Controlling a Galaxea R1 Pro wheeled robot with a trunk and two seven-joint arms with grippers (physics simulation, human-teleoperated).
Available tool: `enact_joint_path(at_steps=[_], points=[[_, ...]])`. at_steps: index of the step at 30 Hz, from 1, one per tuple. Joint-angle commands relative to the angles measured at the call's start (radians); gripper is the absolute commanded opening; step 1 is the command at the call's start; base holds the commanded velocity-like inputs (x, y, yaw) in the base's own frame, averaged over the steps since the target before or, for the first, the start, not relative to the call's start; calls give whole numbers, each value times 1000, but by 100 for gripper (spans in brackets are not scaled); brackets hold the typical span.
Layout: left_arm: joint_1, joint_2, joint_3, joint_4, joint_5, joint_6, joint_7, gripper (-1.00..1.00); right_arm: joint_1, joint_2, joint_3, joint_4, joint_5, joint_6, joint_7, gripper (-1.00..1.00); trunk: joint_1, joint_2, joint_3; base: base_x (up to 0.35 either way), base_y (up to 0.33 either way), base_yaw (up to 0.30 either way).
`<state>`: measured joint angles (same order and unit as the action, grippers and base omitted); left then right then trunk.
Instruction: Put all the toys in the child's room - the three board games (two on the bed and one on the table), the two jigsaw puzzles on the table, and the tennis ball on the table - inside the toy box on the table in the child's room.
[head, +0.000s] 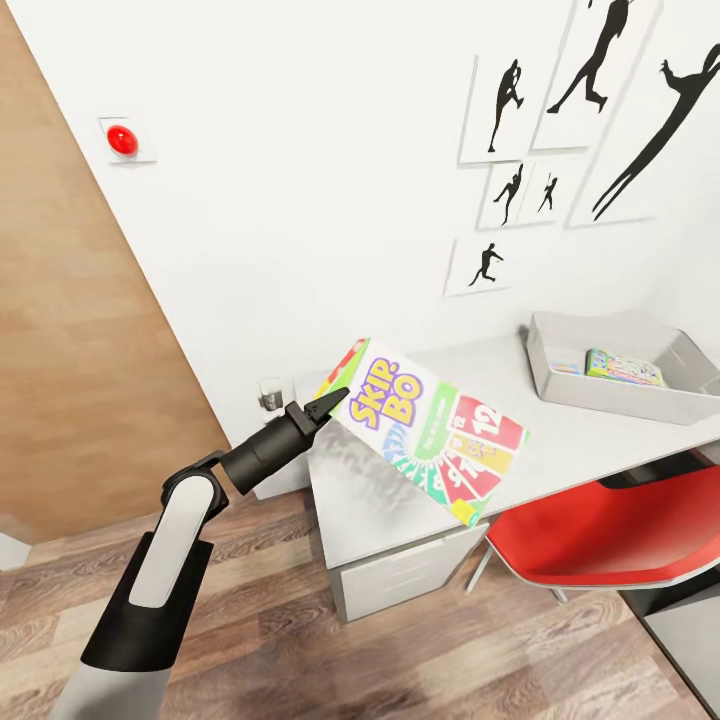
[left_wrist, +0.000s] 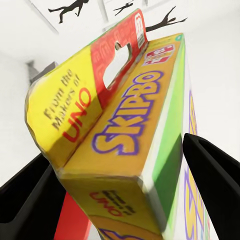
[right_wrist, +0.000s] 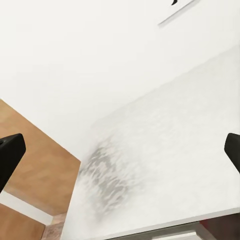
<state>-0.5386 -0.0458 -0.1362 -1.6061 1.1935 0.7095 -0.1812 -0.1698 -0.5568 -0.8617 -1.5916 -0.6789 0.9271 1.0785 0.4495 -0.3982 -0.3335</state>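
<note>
The left gripper has its fingers clamped on the Skip-Bo board game, held tilted above the white bench, with the grey toy box farther right, while the right gripper's fingers stand wide apart, holding nothing.

Skip-Bo box yellow, green, red | toy box grey | chair red

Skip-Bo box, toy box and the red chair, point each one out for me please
Skip-Bo box (head: 425, 430), head view, on its printed front face.
Toy box (head: 600, 396), head view, on its grey front wall.
Red chair (head: 600, 535), head view, on the seat.
</note>
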Motion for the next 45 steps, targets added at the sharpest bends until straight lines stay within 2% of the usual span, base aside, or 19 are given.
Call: enact_joint_path(at_steps=[1, 16, 17, 24, 35, 36, 45], points=[[-1, -1, 1, 0, 1, 5, -2, -100, -1, 0, -1, 0, 0, 5, 2, 100, 1, -2, -2, 0, 0, 0], [-1, -1, 1, 0, 1, 5, -2, -100, -1, 0, -1, 0, 0, 5, 2, 100, 1, -2, -2, 0, 0, 0], [5, 1, 7, 0, -5, 11, -8, -100, 1, -2, -6, 1, 0, 2, 8, 100, 1, -2, -2, 0, 0, -19], [36, 10, 46, -1, 21, 25, -47, -100, 17, -10, 22, -16, 6, -6, 2, 100, 1, -2, -2, 0, 0, -128], [44, 13, 109, -2, 30, 28, -109, -100, 22, -12, 32, -21, 8, -8, -1, 100, 1, -2, -2, 0, -123, -251], [45, 13, 129, -2, 31, 28, -121, -100, 22, -12, 33, -21, 8, -8, -1, 100, 1, -2, -2, 0, -232, -274], [47, 13, 132, -2, 31, 28, -153, -100, 22, -11, 38, -22, 8, -8, -2, 100, 1, -2, -2, 4, -275, -281]])
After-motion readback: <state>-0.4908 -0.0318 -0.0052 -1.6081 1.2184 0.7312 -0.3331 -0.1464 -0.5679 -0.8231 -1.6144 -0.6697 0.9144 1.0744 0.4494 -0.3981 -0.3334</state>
